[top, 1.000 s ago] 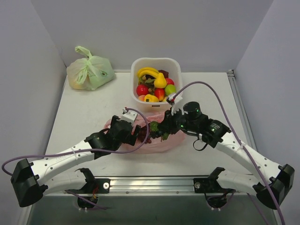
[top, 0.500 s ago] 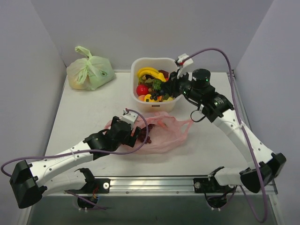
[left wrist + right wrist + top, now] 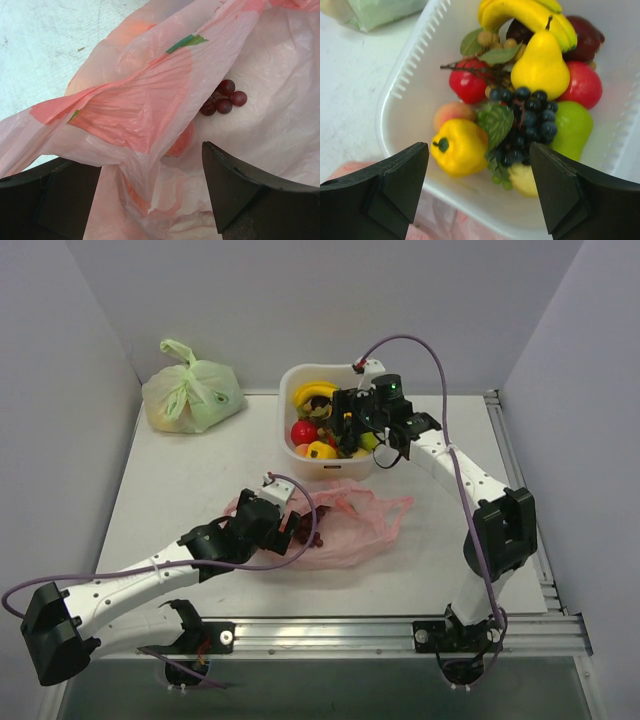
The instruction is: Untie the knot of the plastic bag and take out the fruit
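The pink plastic bag [image 3: 350, 525] lies crumpled and open on the table in front of the white basket [image 3: 284, 410]. My left gripper [image 3: 287, 523] sits at the bag's left part, open, with loose film [image 3: 145, 165] between its wide jaws [image 3: 150, 197]. Inside the bag lie a small dark red grape cluster [image 3: 223, 99] and an orange fruit [image 3: 181, 145] under the plastic. My right gripper [image 3: 352, 430] hovers over the basket, open [image 3: 477, 192]. A dark grape bunch with a green leaf [image 3: 527, 122] lies free among the basket's fruit. The knot is out of view.
A pale green tied bag [image 3: 192, 392] rests at the back left corner. The basket holds a banana [image 3: 530, 12], a pear [image 3: 540, 62], a yellow pepper [image 3: 457, 147], red apples [image 3: 467, 82] and a green apple [image 3: 572, 125]. Grey walls enclose the table.
My right arm swung from the pink bag up to the basket carrying the dark grape bunch, then opened; the bunch now lies in the basket. The left arm stayed put.
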